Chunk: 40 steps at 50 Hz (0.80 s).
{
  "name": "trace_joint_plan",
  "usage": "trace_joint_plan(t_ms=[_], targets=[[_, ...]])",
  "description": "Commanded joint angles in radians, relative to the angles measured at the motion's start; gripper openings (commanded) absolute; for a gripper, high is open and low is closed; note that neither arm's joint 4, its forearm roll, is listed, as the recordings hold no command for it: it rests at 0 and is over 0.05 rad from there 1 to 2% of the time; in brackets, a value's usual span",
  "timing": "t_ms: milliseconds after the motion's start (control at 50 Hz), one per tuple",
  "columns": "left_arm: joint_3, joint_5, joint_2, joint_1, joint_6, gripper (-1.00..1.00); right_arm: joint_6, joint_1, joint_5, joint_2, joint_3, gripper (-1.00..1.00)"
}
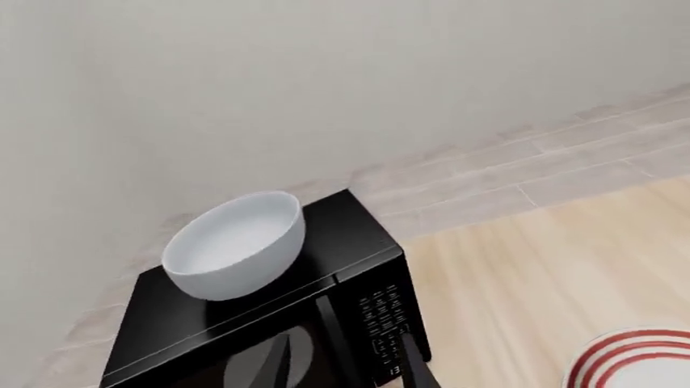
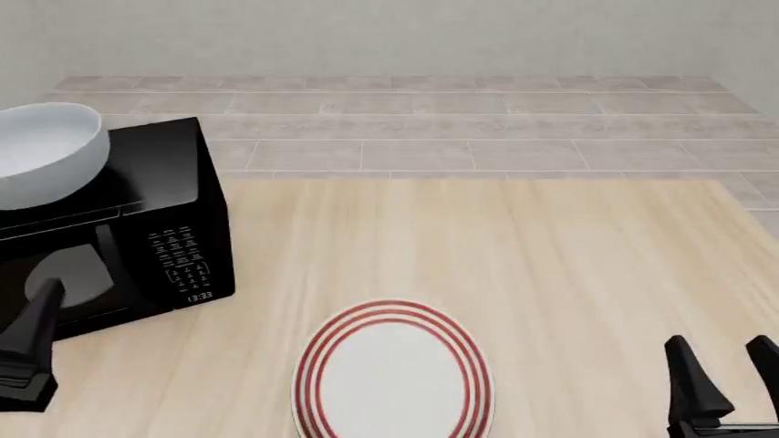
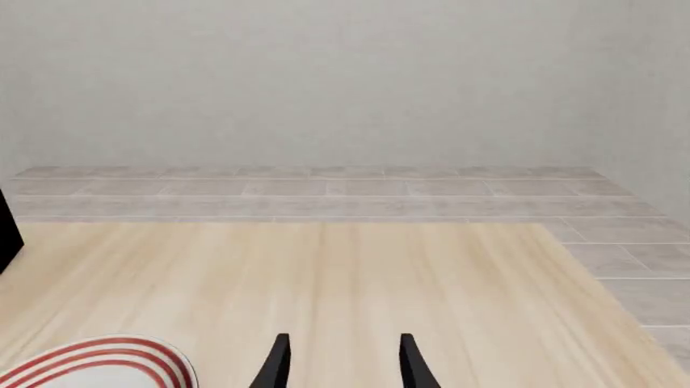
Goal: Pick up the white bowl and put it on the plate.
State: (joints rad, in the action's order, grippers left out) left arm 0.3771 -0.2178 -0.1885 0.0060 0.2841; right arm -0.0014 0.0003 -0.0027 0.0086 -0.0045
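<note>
On top of the black microwave (image 2: pixel 116 228), at the far left of the table (image 2: pixel 548 274), sits your white bowl (image 2: pixel 43 151), upright. Your left gripper (image 2: pixel 31 351) is low in front of the microwave, well below the bowl and not touching it; you cannot tell if its fingers are apart. The plate (image 2: pixel 392 374) lies flat near the front, between your two arms. Your right gripper (image 2: pixel 721 379) is off to the plate's right, fingers spread and holding nothing.

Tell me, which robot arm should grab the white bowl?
Probably the left. The white bowl sits atop the microwave on the table's left side, right beyond the left gripper. The right gripper is far across, past the plate.
</note>
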Motion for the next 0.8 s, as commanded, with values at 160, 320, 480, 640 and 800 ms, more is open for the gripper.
trace_joint_plan(t_ms=[160, 320, 480, 640, 800], targets=[[0.146, -0.132, -0.088, 0.006, 0.174, 1.0, 0.001, 0.0, 0.001, -0.001, 0.0, 1.0], [0.306, -0.253, -0.143, 0.004, 0.231, 1.0, 0.001, 0.0, 0.001, -0.001, 0.0, 1.0], [0.441, -0.343, -0.221, 0.002, 0.27, 1.0, 0.001, 0.0, 0.001, -0.001, 0.0, 1.0], [0.513, -0.414, -0.262, -0.014, 0.3, 1.0, 0.001, 0.0, 0.001, -0.001, 0.0, 1.0], [0.556, -0.447, -0.322, -0.011, 0.334, 1.0, 0.001, 0.0, 0.001, -0.001, 0.0, 1.0]])
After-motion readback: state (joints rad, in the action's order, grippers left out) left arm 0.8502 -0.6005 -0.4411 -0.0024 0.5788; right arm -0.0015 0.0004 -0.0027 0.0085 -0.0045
